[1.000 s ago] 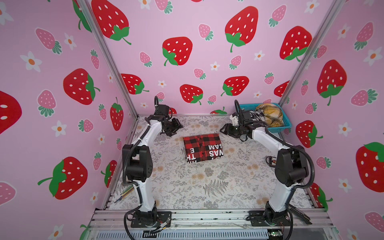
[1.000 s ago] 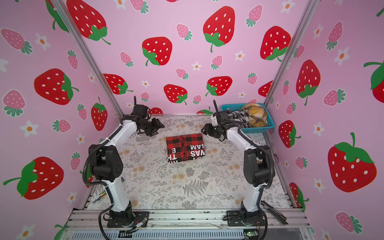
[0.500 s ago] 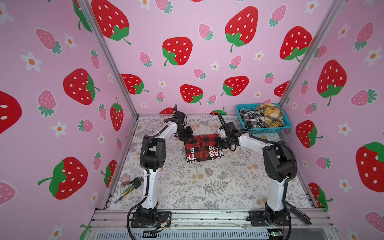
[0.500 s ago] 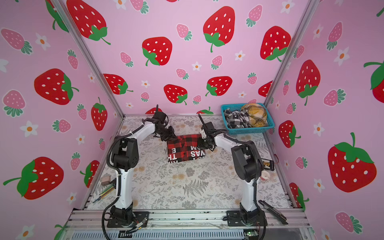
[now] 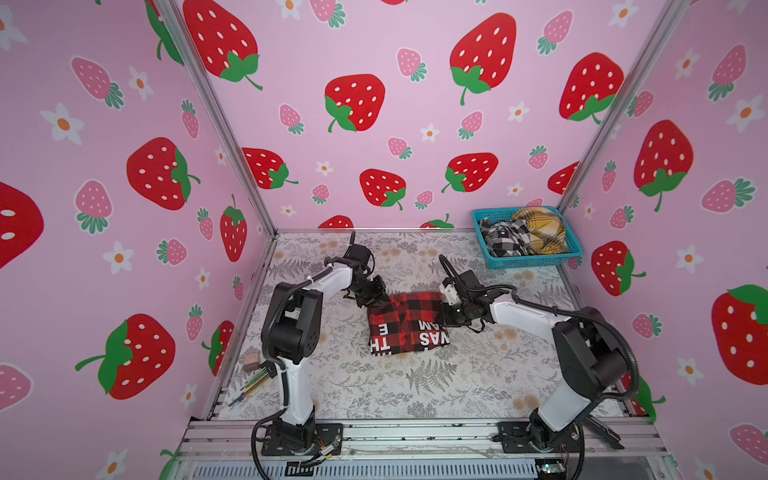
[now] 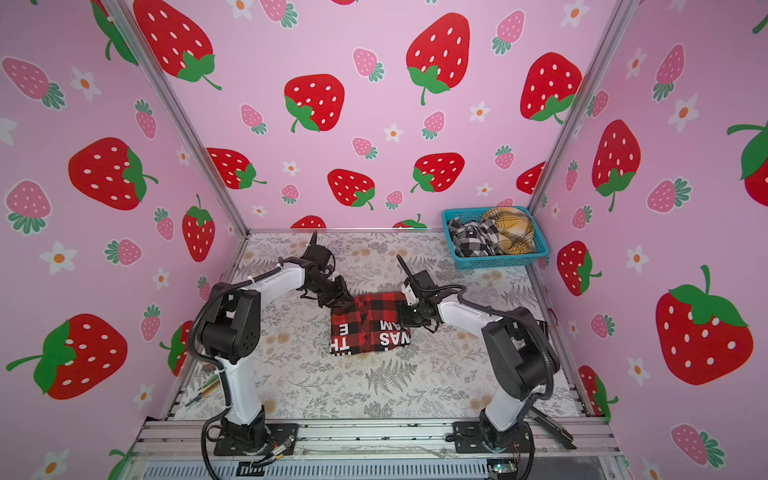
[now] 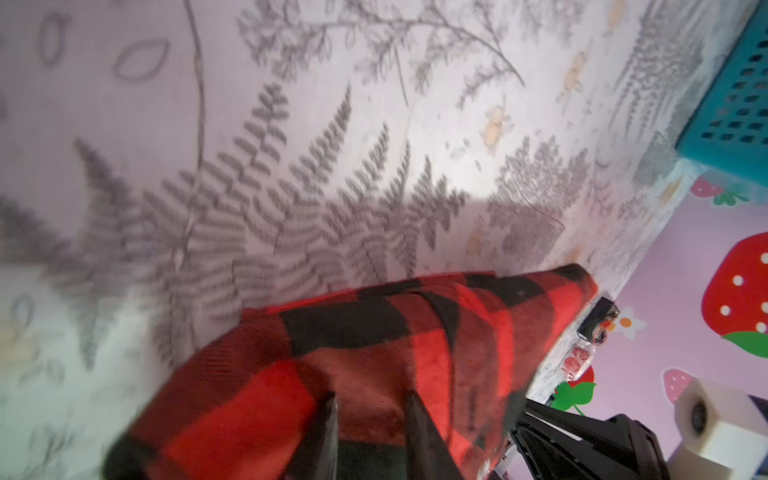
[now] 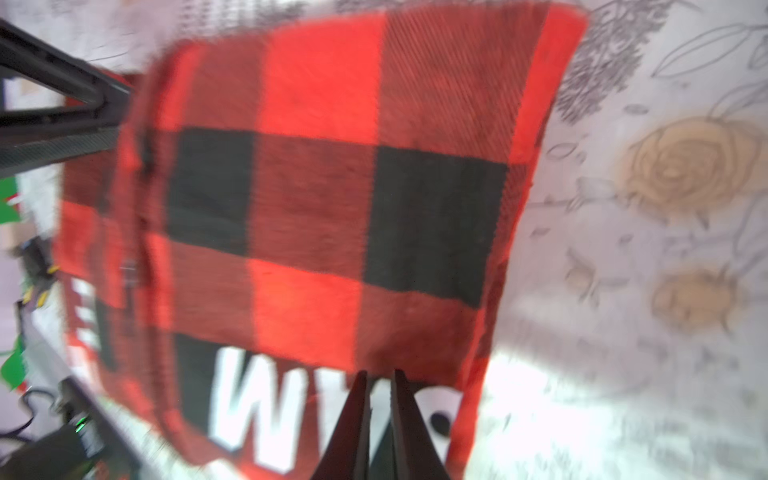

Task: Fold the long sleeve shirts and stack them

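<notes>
The red-and-black shirt (image 5: 409,328) lies folded in a rough square on the fern-printed table (image 5: 374,390), between the two grippers, which meet it at its far corners in both top views. The left gripper (image 5: 371,300) sits at the shirt's far corner on its own side. In the left wrist view its fingers (image 7: 328,419) stand a little apart with a thick fold of red cloth (image 7: 374,332) between them and spreading ahead of them; I cannot tell whether they clamp it or only straddle it. The right gripper (image 5: 446,312) is at the opposite far corner. In the right wrist view its fingers (image 8: 357,415) are pressed almost together on the shirt's edge (image 8: 311,187), pinching it just beside the white letters, and the checked cloth stretches away in front of the fingertips. Beyond the right gripper and well apart from it, the teal basket (image 5: 528,262) holds the black-and-white plaid shirt (image 5: 500,239) and the mustard-yellow plaid shirt (image 5: 540,230), crumpled side by side.
</notes>
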You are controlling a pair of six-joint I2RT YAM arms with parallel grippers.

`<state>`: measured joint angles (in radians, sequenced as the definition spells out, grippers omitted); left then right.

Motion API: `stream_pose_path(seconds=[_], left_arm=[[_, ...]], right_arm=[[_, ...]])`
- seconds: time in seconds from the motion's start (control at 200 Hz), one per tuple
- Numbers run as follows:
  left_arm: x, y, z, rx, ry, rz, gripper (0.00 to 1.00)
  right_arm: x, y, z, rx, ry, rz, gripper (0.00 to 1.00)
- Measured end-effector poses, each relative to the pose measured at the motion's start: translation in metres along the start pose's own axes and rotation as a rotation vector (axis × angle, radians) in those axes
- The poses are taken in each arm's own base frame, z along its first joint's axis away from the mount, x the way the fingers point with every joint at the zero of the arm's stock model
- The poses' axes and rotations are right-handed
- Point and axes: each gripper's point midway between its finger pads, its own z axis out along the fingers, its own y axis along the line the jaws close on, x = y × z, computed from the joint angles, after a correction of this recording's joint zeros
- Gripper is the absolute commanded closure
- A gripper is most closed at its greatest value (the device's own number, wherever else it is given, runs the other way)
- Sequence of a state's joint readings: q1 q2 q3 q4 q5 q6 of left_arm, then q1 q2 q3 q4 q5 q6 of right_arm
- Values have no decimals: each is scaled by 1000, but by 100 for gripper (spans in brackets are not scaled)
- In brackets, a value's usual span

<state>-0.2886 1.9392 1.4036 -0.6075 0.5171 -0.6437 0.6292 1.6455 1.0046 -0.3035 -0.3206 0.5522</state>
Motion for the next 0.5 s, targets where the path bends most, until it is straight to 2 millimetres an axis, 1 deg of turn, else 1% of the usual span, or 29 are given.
stream_pose_path(seconds=[0.045, 0.095, 0.125, 0.17, 0.215, 0.275, 0.33, 0.43, 0.5], left_arm=[[-3, -10, -17, 17, -43, 23, 69], [-8, -18, -33, 39, -85, 44, 78], [-13, -20, -42, 48, -107, 53, 82], [-19, -21, -48, 57, -128, 47, 86], [-23, -17, -49, 57, -133, 42, 88], [-23, -6, -44, 47, -131, 21, 89], [-15, 9, -36, 29, -106, -7, 90], [7, 37, -20, -1, -47, -63, 93], [17, 50, -13, -13, -15, -99, 93]], right_arm=[[-7, 5, -11, -1, -26, -6, 86], [-21, 10, -22, -3, -66, -11, 86], [-31, 14, -27, -5, -91, -14, 88], [-43, 18, -30, -8, -118, -18, 89], [-56, 21, -29, -14, -137, -18, 90], [-68, 23, -20, -25, -148, -16, 90], [-73, 21, -7, -29, -141, -3, 90], [-68, 8, 21, -12, -92, 25, 92], [-64, -3, 37, 5, -60, 47, 92]])
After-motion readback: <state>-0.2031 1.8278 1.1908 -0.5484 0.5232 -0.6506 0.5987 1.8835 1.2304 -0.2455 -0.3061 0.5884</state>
